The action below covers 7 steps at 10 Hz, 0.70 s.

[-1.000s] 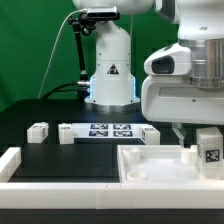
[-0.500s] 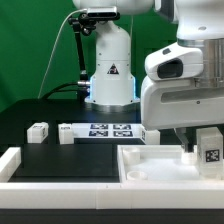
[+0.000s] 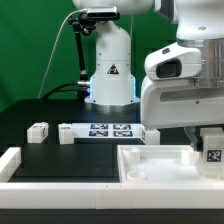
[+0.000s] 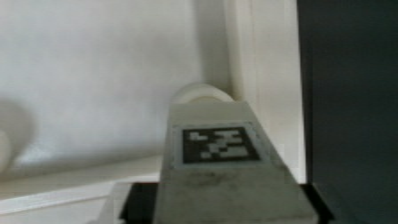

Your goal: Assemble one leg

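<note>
My gripper point(image 3: 211, 138) is shut on a white leg point(image 3: 211, 150) with a black-and-white tag, and holds it over the right end of the large white square panel point(image 3: 150, 166). In the wrist view the leg point(image 4: 217, 150) stands between my dark fingers point(image 4: 146, 200), its rounded tip close to the panel's point(image 4: 89, 90) edge; whether it touches the panel is not clear. My gripper point(image 4: 217, 206) is closed on the leg's upper end. Another leg point(image 3: 38, 131) lies far on the exterior view's left.
The marker board point(image 3: 100, 131) lies behind the panel, with a small white block point(image 3: 150, 133) at its right end. A small white piece point(image 3: 190, 153) stands on the panel next to my gripper. A white rail point(image 3: 10, 160) borders the front left. The robot base point(image 3: 110, 75) stands behind.
My gripper, with the leg in it, has turned a little and closed. Nothing else has moved.
</note>
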{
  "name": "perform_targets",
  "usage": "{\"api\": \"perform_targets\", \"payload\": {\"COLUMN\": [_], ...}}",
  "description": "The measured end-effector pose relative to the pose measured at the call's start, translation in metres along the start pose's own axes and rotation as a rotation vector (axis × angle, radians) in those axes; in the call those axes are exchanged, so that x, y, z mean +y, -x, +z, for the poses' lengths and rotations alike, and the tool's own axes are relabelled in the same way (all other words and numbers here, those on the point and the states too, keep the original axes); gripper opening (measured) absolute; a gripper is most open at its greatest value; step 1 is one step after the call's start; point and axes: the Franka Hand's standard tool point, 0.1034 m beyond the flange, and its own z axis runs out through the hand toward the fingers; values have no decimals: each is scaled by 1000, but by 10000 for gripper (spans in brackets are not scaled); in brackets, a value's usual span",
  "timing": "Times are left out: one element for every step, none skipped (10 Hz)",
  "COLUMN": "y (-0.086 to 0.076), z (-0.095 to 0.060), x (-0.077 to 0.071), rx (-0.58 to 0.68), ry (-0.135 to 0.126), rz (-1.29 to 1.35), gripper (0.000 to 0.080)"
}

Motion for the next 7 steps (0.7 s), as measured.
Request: {"api": "perform_targets", "payload": {"y": [0,0,1,1,2,3,4], "z": [0,0,1,0,1,1,1], "x": [0,1,2,3,4,4,4], "rx": [7,20,37,50,59,63,66], "ry": [1,-1,-6,-11,-20,-27,-28], "rz": [70,205,331,457,604,755,920], "gripper": [289,289,289,290,290,290,291]}}
